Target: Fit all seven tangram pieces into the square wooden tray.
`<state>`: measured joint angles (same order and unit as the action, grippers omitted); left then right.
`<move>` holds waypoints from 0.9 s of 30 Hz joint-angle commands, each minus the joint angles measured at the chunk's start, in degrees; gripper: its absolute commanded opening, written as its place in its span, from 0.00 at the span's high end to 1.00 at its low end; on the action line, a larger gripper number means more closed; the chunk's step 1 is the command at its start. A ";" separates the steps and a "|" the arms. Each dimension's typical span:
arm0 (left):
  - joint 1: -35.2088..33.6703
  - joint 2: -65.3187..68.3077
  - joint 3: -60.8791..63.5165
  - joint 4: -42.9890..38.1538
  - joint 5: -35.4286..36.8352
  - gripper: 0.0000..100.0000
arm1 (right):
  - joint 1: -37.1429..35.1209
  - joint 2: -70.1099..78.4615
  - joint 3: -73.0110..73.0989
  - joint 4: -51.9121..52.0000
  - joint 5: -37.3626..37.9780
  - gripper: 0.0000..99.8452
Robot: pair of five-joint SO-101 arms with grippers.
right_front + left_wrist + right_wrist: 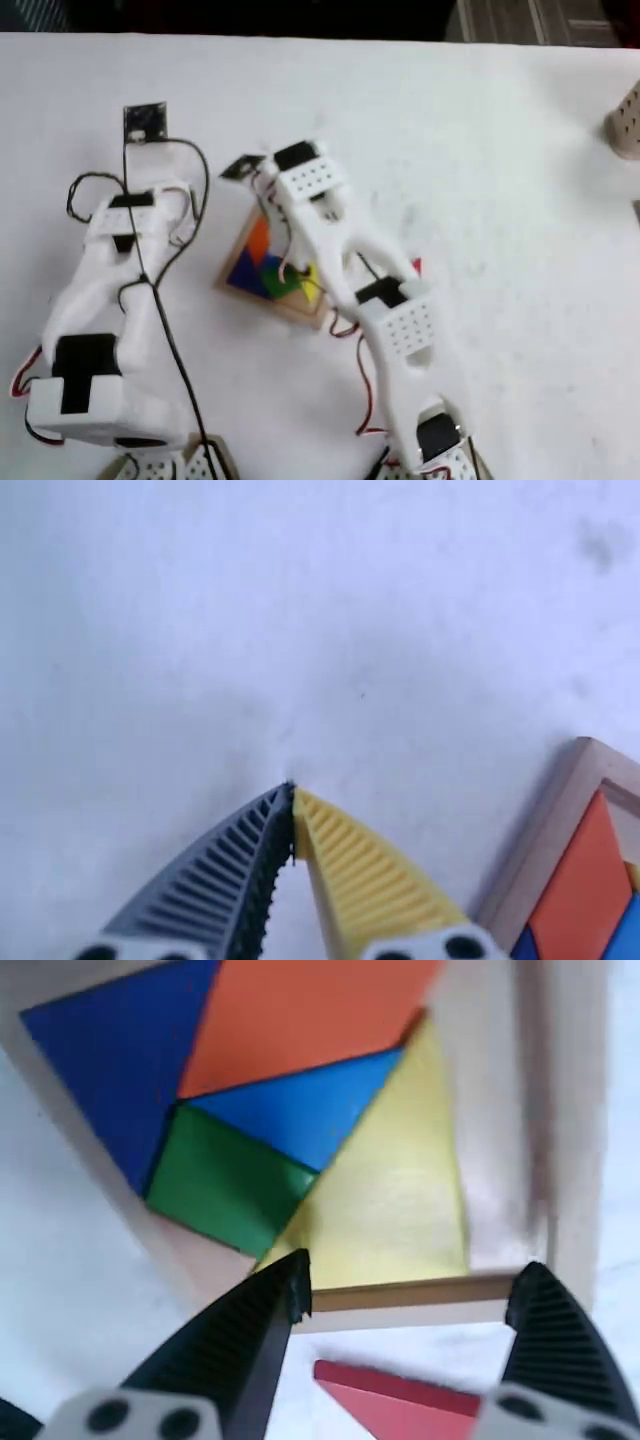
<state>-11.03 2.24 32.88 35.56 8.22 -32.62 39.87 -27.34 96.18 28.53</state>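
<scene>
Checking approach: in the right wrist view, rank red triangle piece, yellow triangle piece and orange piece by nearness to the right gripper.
1. Red triangle piece: outside the wooden tray, between the fingers of the right gripper.
2. Yellow triangle piece: inside, against the near rim.
3. Orange piece: inside, beyond the yellow.

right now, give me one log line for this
left tool shut, by tray | right tool open near red piece outside tray | tray: five pieces showing
</scene>
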 commanded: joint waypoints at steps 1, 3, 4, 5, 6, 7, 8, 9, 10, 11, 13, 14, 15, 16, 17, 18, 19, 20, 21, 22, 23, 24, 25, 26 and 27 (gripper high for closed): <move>-0.75 -0.31 -3.52 -0.26 0.62 0.98 | -0.22 -6.29 3.43 -3.38 -0.62 0.69; -0.75 -0.31 -3.52 -0.26 0.62 0.98 | -0.13 -6.64 5.63 -5.93 -0.62 0.69; -0.75 -0.31 -3.52 -0.26 0.62 0.98 | -0.13 -6.55 6.77 -7.34 -0.62 0.69; -0.75 -0.31 -3.52 -0.26 0.62 0.98 | -0.13 -6.37 8.00 -8.66 -0.70 0.69; -0.75 -0.31 -3.52 -0.18 0.62 0.98 | -0.13 -6.20 8.79 -9.71 -0.70 0.69; -0.75 -0.31 -3.52 -0.09 0.62 0.98 | -0.13 -5.93 9.23 -10.24 -0.70 0.69; -0.75 -0.31 -3.52 -0.09 0.62 0.98 | 0.04 -5.67 9.32 -10.51 -0.70 0.69; -0.75 -0.31 -3.52 0.00 0.62 0.98 | 0.57 -5.41 9.32 -10.51 -0.70 0.69; -0.75 -0.31 -3.52 0.00 0.62 0.98 | 1.19 -5.32 9.14 -10.59 -0.70 0.69; -0.75 -0.31 -3.52 0.00 0.62 0.98 | 1.89 -5.32 9.14 -10.59 -0.53 0.69; -0.75 -0.31 -3.52 0.09 0.62 0.98 | 3.38 -5.41 9.05 -10.68 -0.18 0.69; -0.75 -0.31 -3.52 0.09 0.62 0.98 | 4.18 -5.41 9.05 -10.68 -0.18 0.69; -0.75 -0.31 -3.52 0.09 0.62 0.98 | 4.79 -5.41 9.05 -10.68 -0.09 0.69; -0.75 -0.31 -3.52 0.09 0.62 0.98 | 5.32 -5.32 9.05 -10.68 -0.09 0.69; -0.75 -0.31 -3.52 0.09 0.62 0.98 | 5.58 -5.23 9.05 -10.68 -0.09 0.69; -0.75 -0.31 -3.52 0.09 0.62 0.98 | 5.67 -5.23 9.05 -10.68 -0.09 0.69; -0.75 -0.31 -3.52 0.09 0.62 0.98 | 5.58 -5.41 9.05 -10.68 -0.09 0.69; -0.75 -0.31 -3.52 0.09 0.62 0.98 | 5.41 -5.58 9.05 -10.68 -0.09 0.69; -0.75 -0.31 -3.52 0.09 0.62 0.98 | 4.88 -5.67 9.05 -10.59 -0.09 0.69; -0.75 -0.31 -3.52 0.09 0.62 0.98 | 4.35 -5.67 9.05 -10.51 -0.09 0.69; -0.75 -0.31 -3.52 0.09 0.62 0.98 | 4.00 -5.67 9.05 -10.33 -0.26 0.69; -0.75 -0.31 -3.52 0.09 0.62 0.98 | 3.47 -5.76 9.05 -10.24 -0.44 0.69; -0.75 -0.31 -3.52 0.09 0.62 0.98 | 3.03 -6.11 8.97 -10.24 -0.53 0.69; -0.75 -0.31 -3.52 0.09 0.62 0.98 | 2.68 -6.81 9.05 -10.15 -0.62 0.69; -0.75 -0.31 -3.52 0.09 0.62 0.98 | 2.42 -7.78 9.14 -9.89 -0.62 0.69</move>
<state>-11.03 2.24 32.88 35.56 8.22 -29.71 35.82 -18.20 86.59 28.62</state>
